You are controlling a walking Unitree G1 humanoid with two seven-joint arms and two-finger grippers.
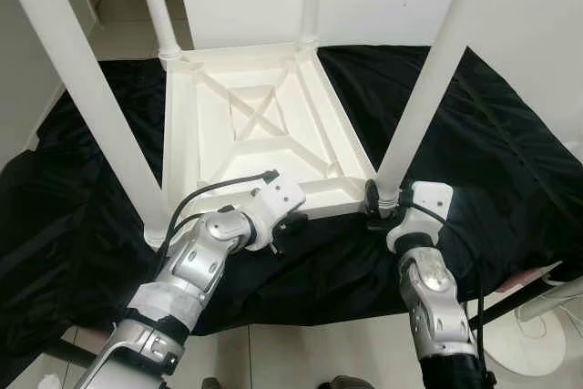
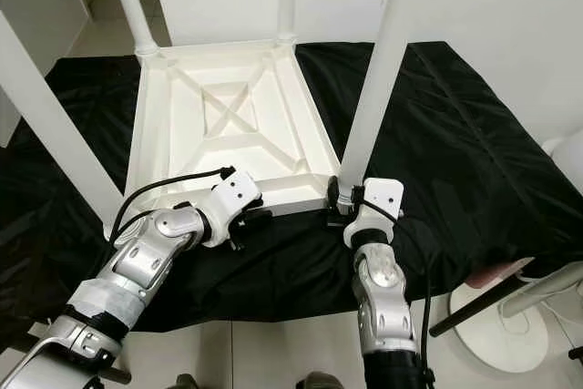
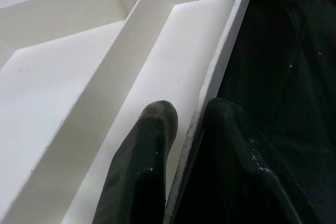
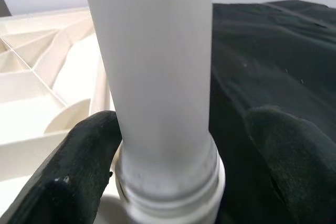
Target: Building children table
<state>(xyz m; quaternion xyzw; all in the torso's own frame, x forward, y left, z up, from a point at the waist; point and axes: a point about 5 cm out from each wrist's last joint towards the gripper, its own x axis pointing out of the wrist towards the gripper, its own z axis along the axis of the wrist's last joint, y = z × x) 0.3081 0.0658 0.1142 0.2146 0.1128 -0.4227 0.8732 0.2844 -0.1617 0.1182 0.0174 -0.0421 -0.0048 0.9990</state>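
Nearest the robot, both end effectors are working the near edge of the white tabletop (image 1: 264,125), which lies upside down on a black cloth (image 1: 474,161) covering the counter. The ribbed underside faces up, with an X-shaped brace in the middle.

The left end effector (image 3: 186,124) straddles the near rim of the tabletop. One finger (image 3: 144,156) sits inside the frame on the white plastic and the other is outside against the cloth, with the thin rim wall loosely between them.

The right end effector (image 4: 184,150) is at the near right corner, its two fingers straddling the base of the white leg (image 1: 428,79) just above the collar where it goes into the corner socket. The left finger (image 4: 84,166) presses against the leg. The other one looks like it has a small gap, so I can't tell for sure if it's gripping or just hugging it.

Farther along, another leg (image 1: 82,88) stands up from the near left corner, and two more rise from the far corners, the far left one (image 1: 157,2) being the clearest. All four stand upright in their sockets. Past the far edge of the counter there's a white wall.
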